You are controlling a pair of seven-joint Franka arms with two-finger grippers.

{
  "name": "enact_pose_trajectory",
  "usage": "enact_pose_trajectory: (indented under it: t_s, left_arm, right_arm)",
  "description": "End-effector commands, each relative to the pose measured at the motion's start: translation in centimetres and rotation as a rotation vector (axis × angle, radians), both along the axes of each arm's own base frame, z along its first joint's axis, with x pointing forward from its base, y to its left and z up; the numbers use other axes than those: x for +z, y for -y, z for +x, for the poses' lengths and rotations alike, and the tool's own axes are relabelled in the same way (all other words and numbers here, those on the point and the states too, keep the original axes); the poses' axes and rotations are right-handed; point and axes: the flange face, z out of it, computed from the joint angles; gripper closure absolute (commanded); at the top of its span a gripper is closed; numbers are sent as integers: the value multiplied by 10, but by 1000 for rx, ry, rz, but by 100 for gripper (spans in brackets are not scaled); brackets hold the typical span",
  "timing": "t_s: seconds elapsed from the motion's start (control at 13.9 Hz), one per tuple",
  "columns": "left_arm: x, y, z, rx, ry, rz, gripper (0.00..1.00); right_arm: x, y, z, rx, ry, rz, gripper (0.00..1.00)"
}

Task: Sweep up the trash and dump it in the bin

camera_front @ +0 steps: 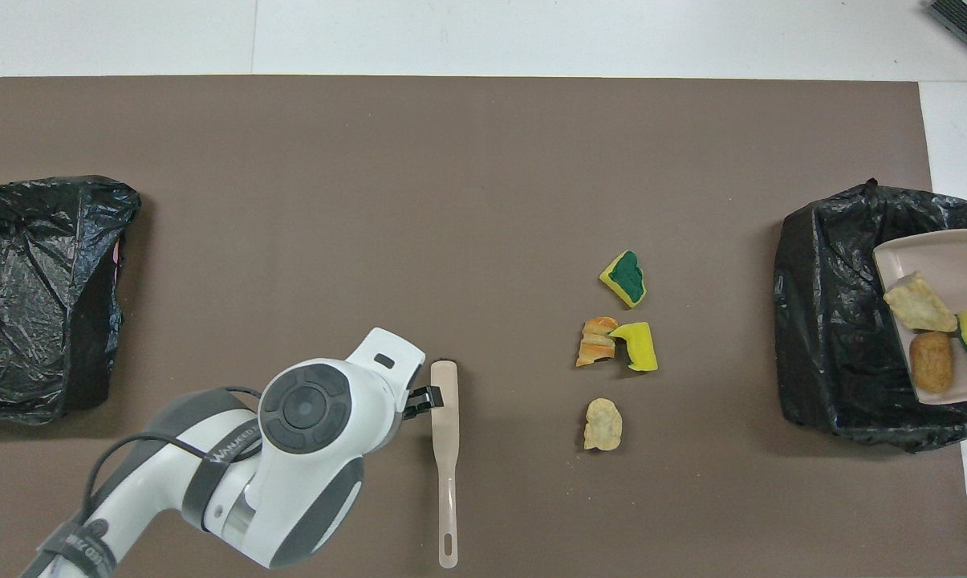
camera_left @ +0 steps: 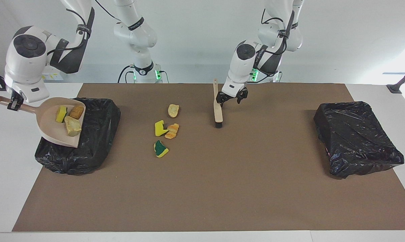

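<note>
My right gripper is shut on the handle of the beige dustpan, which hangs tilted over the black-bagged bin at the right arm's end. Three pieces of trash lie in the pan. Several more scraps lie on the brown mat: a beige lump, a yellow sponge, an orange lump and a green-topped sponge. The beige brush lies flat on the mat. My left gripper hangs open just beside the brush handle, holding nothing. Overhead, the pan shows over the bin.
A second bin lined with a black bag stands at the left arm's end of the table. The brown mat stretches bare from the scraps toward the table edge farthest from the robots.
</note>
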Motion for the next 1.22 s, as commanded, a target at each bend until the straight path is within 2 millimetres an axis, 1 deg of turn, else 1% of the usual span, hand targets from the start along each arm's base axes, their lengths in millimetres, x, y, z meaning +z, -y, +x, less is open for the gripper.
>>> enact_pose_trajectory:
  t_s: [0.0,0.07,0.14,0.22,0.29,0.43,0.5,0.58,0.72,0.79,0.86,0.94,1.01,1.08,1.15]
  left_arm:
    - [15,-31,23,-9,0,26,0]
    - [16,-46,30,-31,-10,28,0]
    - [21,-64,36,-49,-13,26,0]
    - [25,-84,42,-69,-25,27,0]
    - [31,-104,46,-93,-37,25,0]
    - [39,-142,50,-132,-57,20,0]
    - [44,-162,54,-144,-62,14,0]
    - [48,-181,56,-166,-64,8,0]
    - [54,-217,59,-205,-73,-6,0]
    - [59,-237,62,-219,-61,-14,0]
    - [63,-254,64,-228,-49,-19,0]
    - [70,-268,68,-227,-34,-22,0]
    - [76,-278,74,-227,-18,-23,0]
    - [86,-286,82,-227,4,-23,0]
    - [95,-289,89,-229,25,-21,0]
  right_arm:
    - [8,-11,-10,-3,43,-86,100]
    - [8,-12,-13,-23,60,-102,100]
    - [9,-14,-15,-17,62,-128,100]
    - [13,-24,-12,4,65,-141,100]
    - [21,-26,-13,9,76,-149,100]
    - [44,-23,-21,-21,118,-146,100]
    - [52,-26,-19,3,123,-151,100]
    - [56,-33,-17,23,114,-156,100]
    - [62,-56,-12,88,105,-175,100]
    - [62,-59,-13,108,104,-183,100]
    - [57,-60,-15,121,94,-194,100]
    - [50,-70,-13,144,90,-194,100]
    - [41,-85,-10,177,75,-203,100]
    - [32,-94,-10,192,70,-222,100]
    - [34,-99,-8,217,73,-270,100]
